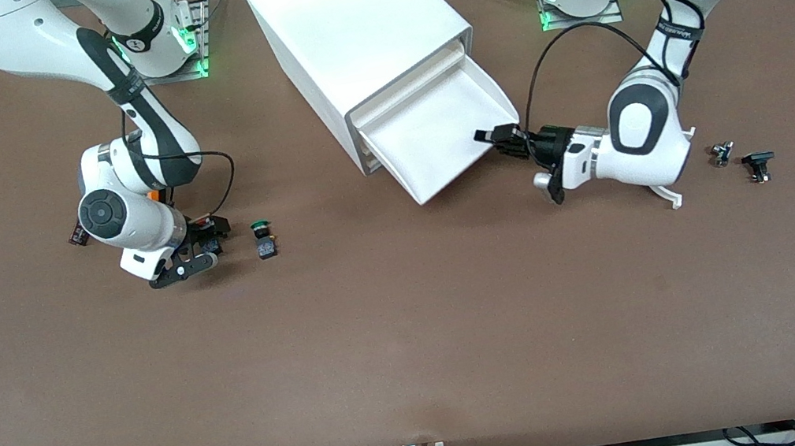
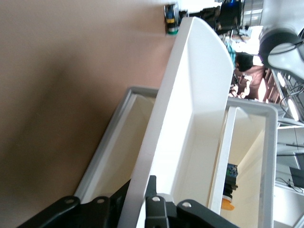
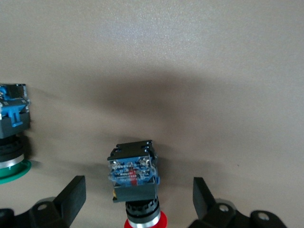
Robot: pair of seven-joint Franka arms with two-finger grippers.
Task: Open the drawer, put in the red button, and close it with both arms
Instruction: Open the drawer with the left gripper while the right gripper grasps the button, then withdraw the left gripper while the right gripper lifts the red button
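Observation:
The white cabinet (image 1: 351,31) stands at the middle of the table with one drawer (image 1: 441,144) pulled out. My left gripper (image 1: 499,136) is shut on the corner of the drawer's sloped front lip. The left wrist view shows that lip (image 2: 190,109) pinched in my left gripper (image 2: 142,192). The red button (image 3: 135,178) lies on its side on the table, red cap (image 3: 145,222) toward the wrist. My right gripper (image 3: 138,190) is open, one finger on each side of it, not touching. In the front view my right gripper (image 1: 203,246) sits low over the table and hides the button.
A green-capped button (image 1: 262,238) lies on the table beside my right gripper, also seen as the green button (image 3: 10,142). Two small dark parts (image 1: 723,153) (image 1: 758,164) lie toward the left arm's end. A small dark item (image 1: 78,235) lies by the right arm.

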